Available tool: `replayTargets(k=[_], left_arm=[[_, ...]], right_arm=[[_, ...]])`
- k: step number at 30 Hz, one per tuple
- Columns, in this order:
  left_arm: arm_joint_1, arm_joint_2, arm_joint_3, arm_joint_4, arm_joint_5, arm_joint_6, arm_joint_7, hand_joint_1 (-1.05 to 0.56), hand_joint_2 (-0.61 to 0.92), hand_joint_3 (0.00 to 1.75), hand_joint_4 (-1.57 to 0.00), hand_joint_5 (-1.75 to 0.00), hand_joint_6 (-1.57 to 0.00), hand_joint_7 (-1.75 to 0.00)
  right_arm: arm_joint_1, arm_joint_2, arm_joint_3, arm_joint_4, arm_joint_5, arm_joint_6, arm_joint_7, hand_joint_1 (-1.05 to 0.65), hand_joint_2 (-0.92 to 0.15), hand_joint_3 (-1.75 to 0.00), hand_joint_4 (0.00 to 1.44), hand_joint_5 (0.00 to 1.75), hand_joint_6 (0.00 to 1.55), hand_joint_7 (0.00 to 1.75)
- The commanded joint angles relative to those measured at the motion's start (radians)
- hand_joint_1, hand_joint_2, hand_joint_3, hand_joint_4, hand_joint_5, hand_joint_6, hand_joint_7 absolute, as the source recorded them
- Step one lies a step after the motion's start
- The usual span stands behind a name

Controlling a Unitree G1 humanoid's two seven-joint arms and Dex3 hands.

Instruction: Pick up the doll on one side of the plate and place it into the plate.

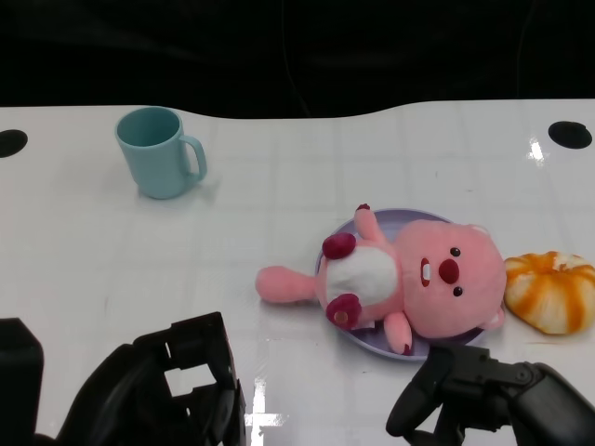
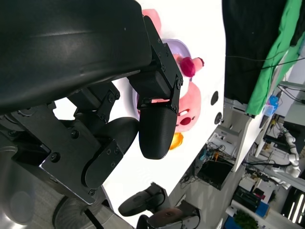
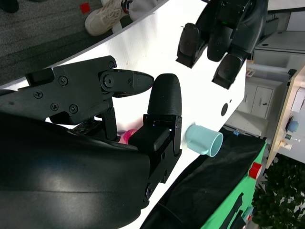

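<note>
**Doll rests on plate; both hands empty**

Head view: pink doll lies across the purple plate, right of centre, tail overhanging; placement looks done. Left robot hand and right robot hand hover below, released; wrist views confirm empty fingers.

plate mostly hidden under doll, both hands' lower parts cut off by head view's edge
</note>
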State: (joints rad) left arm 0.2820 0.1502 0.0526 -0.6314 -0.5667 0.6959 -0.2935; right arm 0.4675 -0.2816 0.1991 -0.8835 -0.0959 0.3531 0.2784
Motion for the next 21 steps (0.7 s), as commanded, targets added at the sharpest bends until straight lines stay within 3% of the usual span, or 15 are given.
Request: replayTargets(k=[1, 21], left_arm=[[0.004, 0.009, -0.011, 0.013, -0.008, -0.023, -0.014, -0.09, 0.27, 1.62, -0.97, -1.75, -0.83, -1.62], [-0.002, 0.029, -0.021, 0.049, -0.008, -0.065, -0.033, -0.1, 0.31, 1.58, -0.94, -1.75, -0.82, -1.61]], right_arm=[[0.009, -0.016, -0.014, 0.002, 0.011, -0.019, 0.007, -0.24, -0.92, -0.32, 0.68, 1.54, 0.61, 1.25], [0.024, -0.02, -0.016, 0.027, 0.012, -0.057, 0.006, -0.22, -0.92, -0.32, 0.69, 1.56, 0.61, 1.27]])
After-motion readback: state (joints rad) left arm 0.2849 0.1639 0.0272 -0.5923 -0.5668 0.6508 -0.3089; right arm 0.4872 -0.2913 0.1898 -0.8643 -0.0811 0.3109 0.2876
